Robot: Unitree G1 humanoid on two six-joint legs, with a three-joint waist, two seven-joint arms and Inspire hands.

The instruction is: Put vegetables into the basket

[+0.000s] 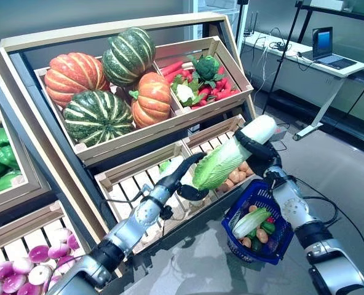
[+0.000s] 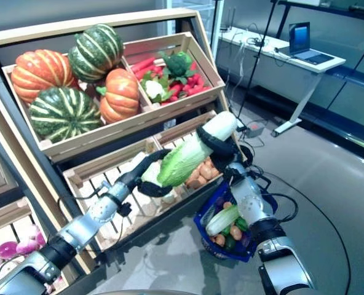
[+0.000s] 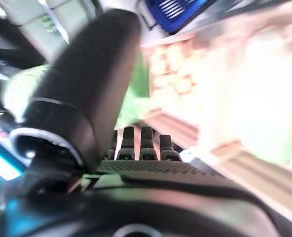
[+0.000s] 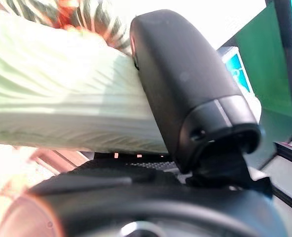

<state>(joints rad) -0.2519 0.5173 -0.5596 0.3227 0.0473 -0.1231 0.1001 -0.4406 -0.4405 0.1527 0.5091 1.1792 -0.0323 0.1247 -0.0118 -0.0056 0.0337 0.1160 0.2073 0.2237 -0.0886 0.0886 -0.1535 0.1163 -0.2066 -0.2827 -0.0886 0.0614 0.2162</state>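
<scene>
The right hand point(image 1: 260, 149), nearest of all in its own wrist view, has its fingers and thumb curled round the white stem end of a napa cabbage point(image 1: 222, 163), held aloft and tilted, leafy tip down toward the lower crate's front edge. The left hand point(image 1: 183, 174) reaches in under that leafy tip, its fingers point(image 3: 141, 143) straight and relaxed in a row, gripping nothing. A blue basket point(image 1: 234, 218) sits on the floor by the right forearm, just beside the shelf's front rim, already carrying another cabbage and several small vegetables; open grey floor point(image 1: 200, 264) lies below and to the right of it. Behind the cabbage, a slatted crate point(image 1: 123, 181) holds potatoes point(image 1: 236, 175) at its right end. Above it, the upper crate's wooden lip juts forward, with pumpkins point(image 1: 99, 83) on one side and a compartment of mixed vegetables point(image 1: 197, 80) on the other. A white desk point(image 1: 305, 58) with a laptop point(image 1: 326, 46) stands well apart, across the floor.
</scene>
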